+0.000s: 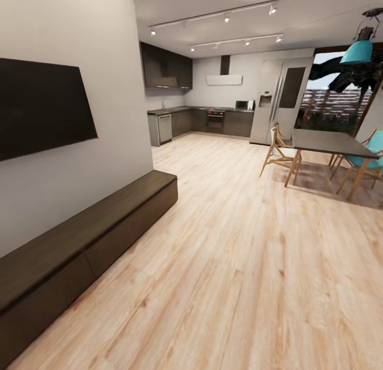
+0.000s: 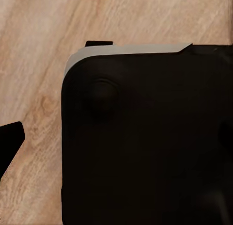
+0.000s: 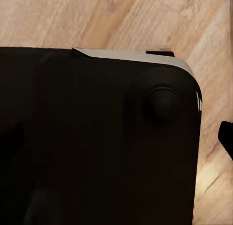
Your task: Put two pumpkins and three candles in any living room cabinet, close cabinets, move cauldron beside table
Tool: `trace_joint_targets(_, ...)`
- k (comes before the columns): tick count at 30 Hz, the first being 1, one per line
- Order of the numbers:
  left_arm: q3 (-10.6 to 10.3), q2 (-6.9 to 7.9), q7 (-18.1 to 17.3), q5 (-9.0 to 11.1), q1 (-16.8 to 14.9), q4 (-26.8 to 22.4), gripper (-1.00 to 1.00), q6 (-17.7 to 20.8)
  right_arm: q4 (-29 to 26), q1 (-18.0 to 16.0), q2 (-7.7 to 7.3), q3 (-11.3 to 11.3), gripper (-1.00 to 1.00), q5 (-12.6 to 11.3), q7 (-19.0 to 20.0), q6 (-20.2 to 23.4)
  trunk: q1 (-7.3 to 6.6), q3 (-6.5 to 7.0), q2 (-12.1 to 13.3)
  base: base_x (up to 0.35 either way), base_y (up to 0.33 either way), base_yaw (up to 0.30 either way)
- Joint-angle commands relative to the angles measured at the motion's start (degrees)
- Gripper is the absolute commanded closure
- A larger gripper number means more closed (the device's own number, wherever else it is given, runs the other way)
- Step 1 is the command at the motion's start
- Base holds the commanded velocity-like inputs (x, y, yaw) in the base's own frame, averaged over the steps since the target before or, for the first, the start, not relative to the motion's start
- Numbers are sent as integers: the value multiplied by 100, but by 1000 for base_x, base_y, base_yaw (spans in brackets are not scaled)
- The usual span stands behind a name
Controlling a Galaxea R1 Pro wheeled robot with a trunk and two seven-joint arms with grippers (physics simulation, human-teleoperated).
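Cabinet [image 1: 90, 237] runs low along left wall under black TV [image 1: 42, 107], fronts flush. Dining table [image 1: 330, 142] with chairs [image 1: 279, 152] far right; kitchen beyond. Wrist views show dark robot body over floor [image 2: 39, 50]; claw states can't tell.

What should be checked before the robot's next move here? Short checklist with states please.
1. Cabinet drawers closed: ok, the dark fronts sit flush along the wall under the TV.
2. Floor ahead free of obstacles: ok in the head view.
3. Pumpkins, candles, pot located: cannot tell from these pictures.
4. Dining table located: ok, far right with chairs around it.
5. Claws open or shut: cannot tell; both wrist views face the robot's black base over the floor.
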Motion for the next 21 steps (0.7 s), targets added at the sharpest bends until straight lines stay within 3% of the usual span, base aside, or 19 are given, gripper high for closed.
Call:
trace_joint_targets(1,8,-10,6,10,1,-7,-100,-7,6,-4,0,-4,-100,10,10,-20,0,1,-2,165,0,-253)
trace_joint_targets(5,13,-29,6,16,2,-7,-100,-2,6,-4,0,-4,-100,10,10,-86,0,19,-2,267,-8,-191)
trace_joint_targets(10,9,-39,6,18,2,-7,-100,-1,51,-4,0,-6,-100,24,10,-518,0,24,-2,324,-108,-42)
trace_joint_targets(17,12,-43,6,18,-1,-7,-100,-1,59,-4,0,-13,-100,14,10,-612,0,49,-2,322,-157,-145)
trace_joint_targets(21,9,-44,6,19,-5,-35,-100,-1,54,-4,-12,-21,-100,-181,10,-624,0,72,-2,319,-163,-230)
